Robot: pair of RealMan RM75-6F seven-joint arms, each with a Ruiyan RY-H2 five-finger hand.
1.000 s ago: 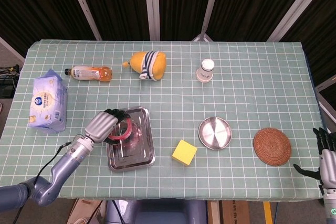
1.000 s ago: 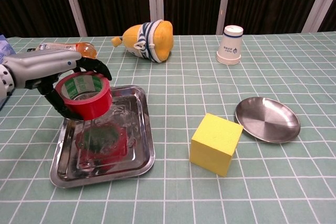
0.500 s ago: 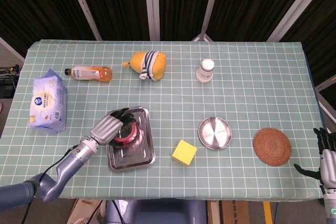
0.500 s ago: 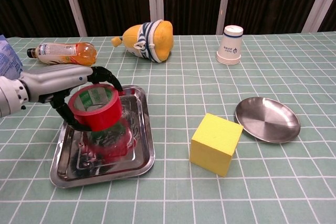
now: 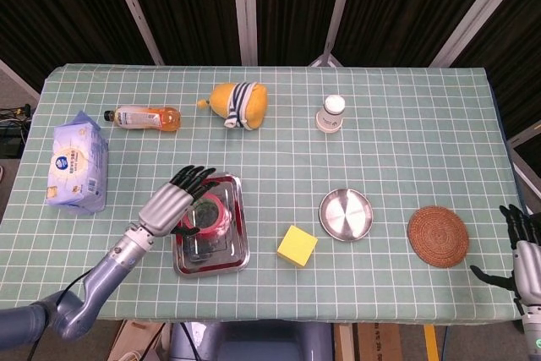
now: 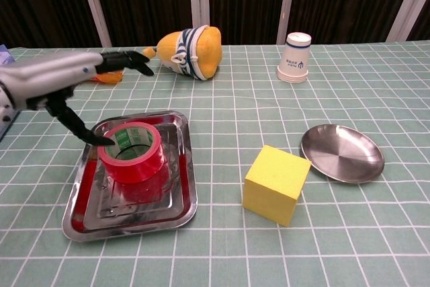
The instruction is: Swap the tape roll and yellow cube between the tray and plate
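The red tape roll [image 5: 207,216] [image 6: 133,152] lies flat in the steel tray [image 5: 239,253] [image 6: 127,223]. My left hand [image 5: 173,202] [image 6: 74,77] hovers over the tray's left side with its fingers spread and nothing in it; its thumb tip points down beside the roll's left edge. The yellow cube [image 5: 297,246] [image 6: 276,184] stands on the tablecloth between the tray and the round steel plate [image 5: 346,214] [image 6: 342,152], which holds nothing. My right hand [image 5: 520,251] hangs at the table's near right corner, fingers apart.
Along the back stand an orange drink bottle [image 5: 144,117], a yellow plush toy [image 5: 238,104] [image 6: 188,52] and a paper cup [image 5: 331,113] [image 6: 295,57]. A wipes pack [image 5: 78,162] lies at the left and a woven coaster [image 5: 438,236] right of the plate.
The left hand brought the tape roll down into the tray, let it go and spread its fingers, lifting off it. The right hand stayed put.
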